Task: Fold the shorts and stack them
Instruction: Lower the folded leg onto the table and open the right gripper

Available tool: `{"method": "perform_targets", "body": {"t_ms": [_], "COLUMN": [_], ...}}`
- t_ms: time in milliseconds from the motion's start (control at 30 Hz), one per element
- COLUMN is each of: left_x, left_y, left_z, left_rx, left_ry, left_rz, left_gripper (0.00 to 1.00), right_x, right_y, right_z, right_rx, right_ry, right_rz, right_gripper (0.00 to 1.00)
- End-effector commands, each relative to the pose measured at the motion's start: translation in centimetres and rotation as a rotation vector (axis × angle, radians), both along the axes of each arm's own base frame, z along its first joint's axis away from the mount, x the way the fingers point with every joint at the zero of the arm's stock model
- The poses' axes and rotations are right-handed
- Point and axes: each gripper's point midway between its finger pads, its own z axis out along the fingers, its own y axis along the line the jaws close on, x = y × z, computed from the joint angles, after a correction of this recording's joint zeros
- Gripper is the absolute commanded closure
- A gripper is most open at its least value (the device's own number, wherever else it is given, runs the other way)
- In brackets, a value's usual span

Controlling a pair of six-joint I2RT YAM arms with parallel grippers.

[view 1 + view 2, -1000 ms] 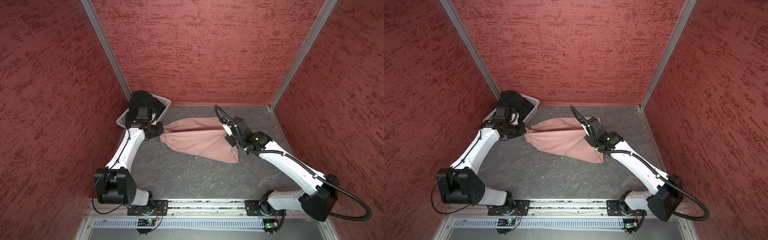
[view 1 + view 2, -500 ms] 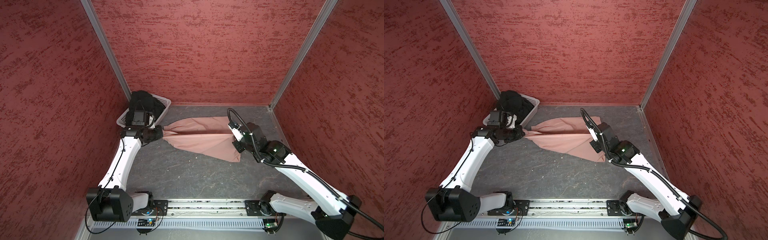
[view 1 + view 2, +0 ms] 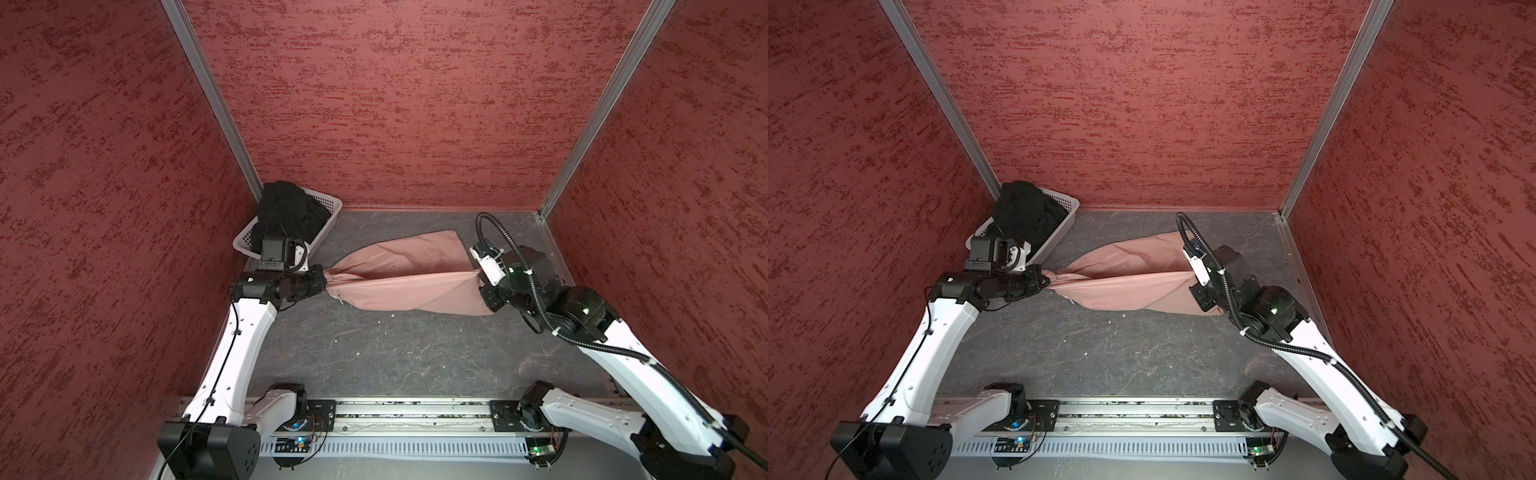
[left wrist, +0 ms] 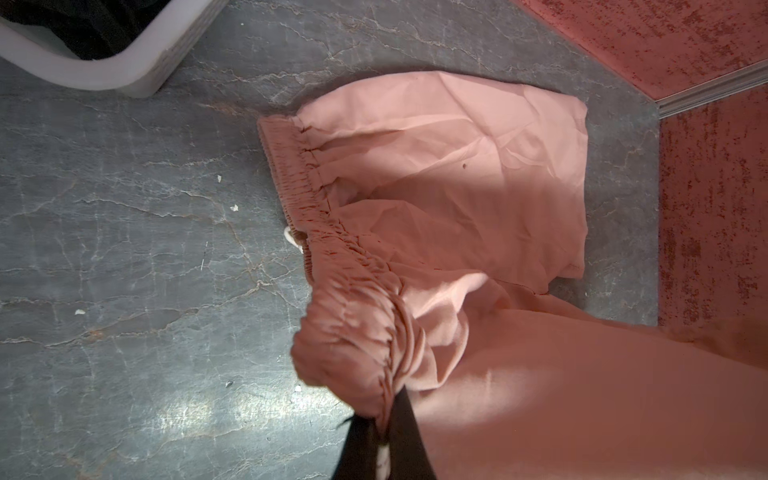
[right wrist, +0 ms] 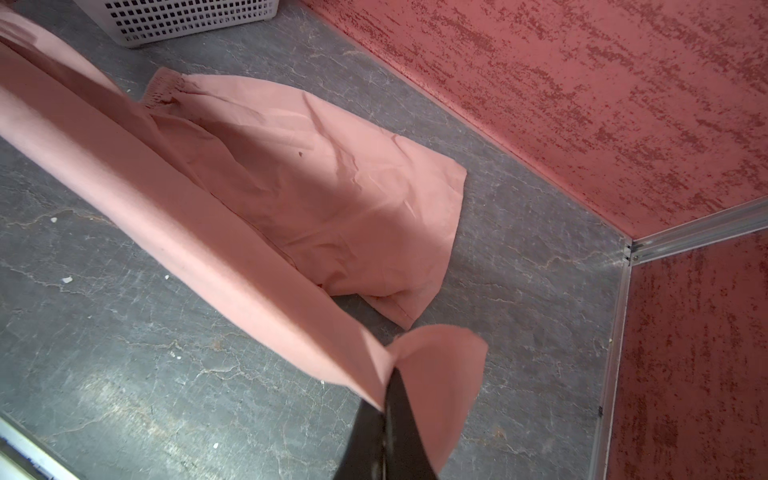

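Jaws clamped on pink shorts (image 3: pixel 407 286): left gripper (image 3: pixel 325 279) at waistband (image 4: pixel 307 199), right gripper (image 3: pixel 482 277) at hem (image 5: pixel 436 365). Taut stretch; thin pinch could slip.

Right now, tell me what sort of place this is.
Probably a robot lab test cell: red textured panels on aluminium posts wall in a grey table, the left arm and right arm are mounted on a rail at its front edge, and a white basket holds black shorts near pink shorts.
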Motion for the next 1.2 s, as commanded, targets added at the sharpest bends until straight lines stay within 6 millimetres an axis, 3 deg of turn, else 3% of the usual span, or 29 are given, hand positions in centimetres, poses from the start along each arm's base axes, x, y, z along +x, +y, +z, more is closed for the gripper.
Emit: {"method": "perform_targets", "body": {"t_ms": [0, 100, 233, 467, 600, 867, 1167], "left_x": [-1.3, -1.3, -0.8, 1.4, 3.2, 7.2, 11.7], "left_y": [3.5, 3.2, 3.5, 4.8, 5.1, 5.9, 5.8], "left_z": [-1.2, -2.1, -3.0, -2.9, -3.4, -4.1, -5.4], "left_rx": [0.138, 0.131, 0.154, 0.211, 0.221, 0.267, 0.277], "left_ry": [0.037, 0.068, 0.103, 0.114, 0.124, 0.15, 0.171], "left_rz": [0.129, 0.113, 0.111, 0.117, 0.117, 0.101, 0.078], "left_gripper": [1.0, 1.0, 1.0, 1.0, 1.0, 1.0, 1.0], "right_x": [-0.6, 0.3, 2.5, 7.3, 10.3, 16.2, 22.3], "right_y": [-4.0, -3.2, -1.3, 1.8, 1.0, 1.2, 0.0], "right_z": [1.7, 2.8, 2.1, 1.2, 0.8, -2.1, -6.5], "right_rx": [-0.089, -0.097, -0.154, -0.209, -0.183, -0.149, -0.182], "right_ry": [-0.035, -0.079, -0.104, -0.15, -0.163, -0.122, -0.049], "right_rz": [-0.117, -0.083, -0.023, 0.079, 0.055, 0.071, 0.074], "right_gripper": [1.0, 1.0, 1.0, 1.0, 1.0, 1.0, 1.0]}}
